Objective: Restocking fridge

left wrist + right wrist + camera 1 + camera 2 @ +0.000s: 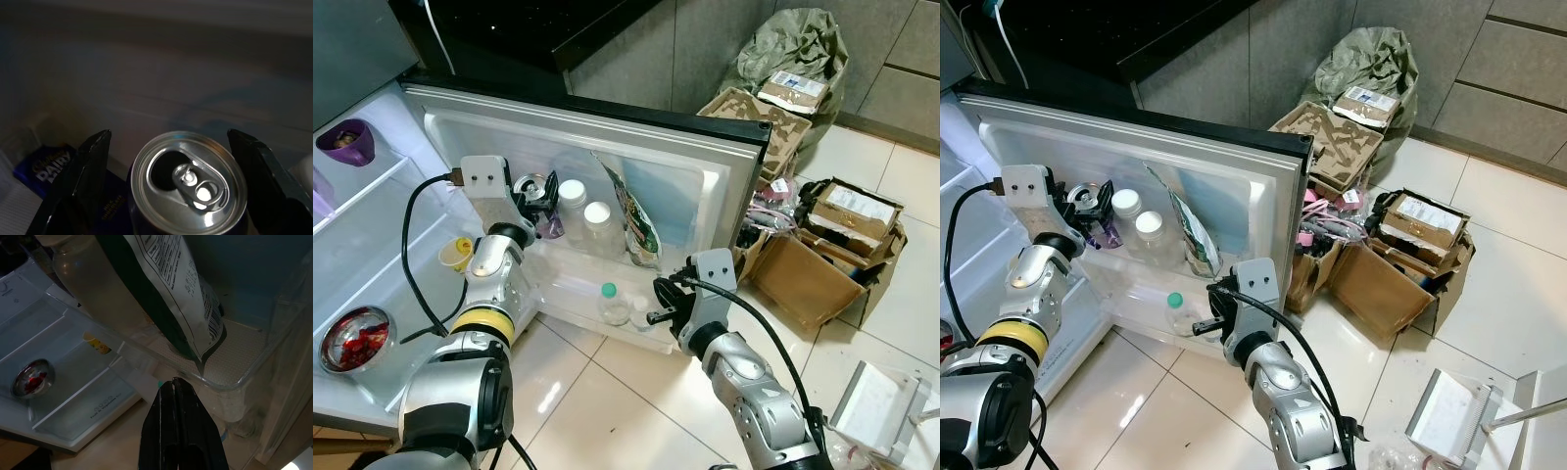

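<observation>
A silver-topped drink can (190,182) stands on the upper shelf of the open fridge door (705,147), at its left end. My left gripper (168,136) is open, one finger on each side of the can (530,188), with a gap on at least one side. Beside it stand two white-lidded jars (585,211) and a tall snack bag (633,223). A green-capped bottle (610,300) sits on the lower door shelf. Just in front of that shelf, low by the floor, my right gripper (661,299) is shut and holds nothing.
Inside the fridge are a purple bowl (347,143), a yellow cup (457,254) and a metal bowl of red food (354,339). A chocolate bar (46,167) lies by the can. Cardboard boxes (822,245) and a stuffed bag (793,49) crowd the floor to the right.
</observation>
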Robot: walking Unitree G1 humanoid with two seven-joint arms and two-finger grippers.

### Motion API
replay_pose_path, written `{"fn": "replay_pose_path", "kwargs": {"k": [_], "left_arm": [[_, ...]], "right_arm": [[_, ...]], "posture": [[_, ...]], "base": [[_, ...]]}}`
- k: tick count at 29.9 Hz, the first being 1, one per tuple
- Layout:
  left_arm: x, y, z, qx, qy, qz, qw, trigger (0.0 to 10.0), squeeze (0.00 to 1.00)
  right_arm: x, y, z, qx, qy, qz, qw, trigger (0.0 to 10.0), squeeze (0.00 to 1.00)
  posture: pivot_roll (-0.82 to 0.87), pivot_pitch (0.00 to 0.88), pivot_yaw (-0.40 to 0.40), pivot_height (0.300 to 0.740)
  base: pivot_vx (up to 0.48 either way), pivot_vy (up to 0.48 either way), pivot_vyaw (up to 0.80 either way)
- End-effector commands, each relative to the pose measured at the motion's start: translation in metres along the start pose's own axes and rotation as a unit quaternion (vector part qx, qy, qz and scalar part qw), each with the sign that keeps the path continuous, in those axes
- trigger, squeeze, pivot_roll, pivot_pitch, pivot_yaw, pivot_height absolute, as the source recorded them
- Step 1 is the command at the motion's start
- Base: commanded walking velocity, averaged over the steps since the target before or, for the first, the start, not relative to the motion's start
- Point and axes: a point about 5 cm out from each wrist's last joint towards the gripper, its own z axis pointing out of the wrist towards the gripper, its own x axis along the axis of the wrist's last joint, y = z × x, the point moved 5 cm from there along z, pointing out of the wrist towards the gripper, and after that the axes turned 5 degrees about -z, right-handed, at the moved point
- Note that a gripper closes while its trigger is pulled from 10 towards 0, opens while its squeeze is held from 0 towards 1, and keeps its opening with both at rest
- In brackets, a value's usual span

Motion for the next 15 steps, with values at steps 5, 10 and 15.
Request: {"fn": "replay_pose_path", "kwargs": {"k": [5,10,15], "left_arm": [[0.0,-0.003,-0.001,0.005,0.001,-0.005,1.0,10.0,0.0],[0.019,-0.007,0.004,0.01,0.034,-0.002,0.999,10.0,0.0],[0.034,-0.013,0.005,0.017,0.06,-0.001,0.998,10.0,0.0]], "right_arm": [[0.0,-0.015,0.0,0.012,0.003,0.033,0.999,10.0,0.0],[0.001,-0.015,0.001,0.015,0.005,0.035,0.999,10.0,0.0],[0.003,-0.016,0.003,0.019,0.008,0.034,0.999,10.0,0.0]], "posture": [[-0.13,0.265,0.078,0.74],[-0.13,0.255,0.075,0.74],[-0.13,0.249,0.072,0.74]], "base": [[0.0,0.0,0.0],[0.0,0.0,0.0],[0.0,0.0,0.0]]}}
